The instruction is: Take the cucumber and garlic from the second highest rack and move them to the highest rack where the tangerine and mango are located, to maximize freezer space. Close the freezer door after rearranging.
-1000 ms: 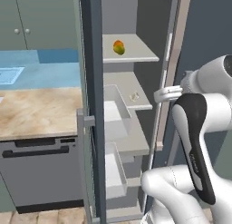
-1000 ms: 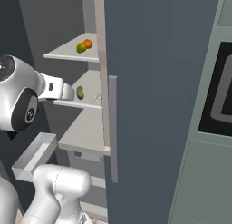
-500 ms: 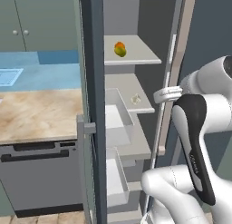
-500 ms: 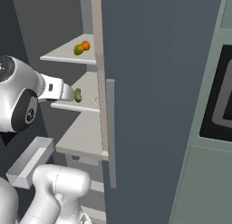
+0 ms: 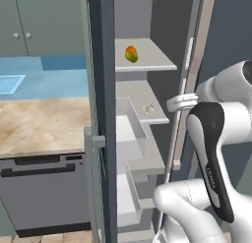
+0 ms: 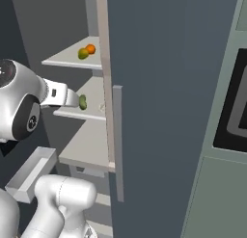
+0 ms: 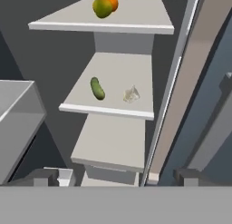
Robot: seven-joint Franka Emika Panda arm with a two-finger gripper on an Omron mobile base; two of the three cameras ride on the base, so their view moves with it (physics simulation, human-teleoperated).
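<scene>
While the gripper [image 7: 118, 175] stands outside the freezer with its jaws spread wide and nothing between them, the hand view looks along it into the open compartment. Its two dark fingertips [image 7: 45, 177] rise at the bottom of that view, one at about 7 o'clock and the other at about 5 o'clock.

On the second highest rack [image 7: 136, 66] the cucumber [image 7: 97, 88] lies flat, slightly slanted, with the garlic [image 7: 131, 94] near it at its 3 o'clock; the two do not touch. Both sit toward the front edge of that shelf. In the right base view the cucumber [image 6: 82, 102] shows just past the end of the white arm. In the left base view the garlic [image 5: 148, 108] sits on the same shelf, at 6 o'clock from the fruit above.

On the highest rack [image 7: 145, 14] the mango [image 7: 102, 7] rests with the tangerine [image 7: 112, 0] touching or just behind it, at about 1 o'clock of it. The right base view gives the same pair, the mango [image 6: 83, 53] and the tangerine [image 6: 90, 49], side by side.

The freezer door [image 6: 169, 87] stands open, its grey bar handle [image 6: 118, 143] showing in the left base view and the beige frame strip [image 7: 190, 78] running along the 3 o'clock side of the hand view. A pale drawer [image 5: 129, 124] juts forward below the shelves. Left of the freezer lies a stone-patterned tabletop [image 5: 44, 126].
</scene>
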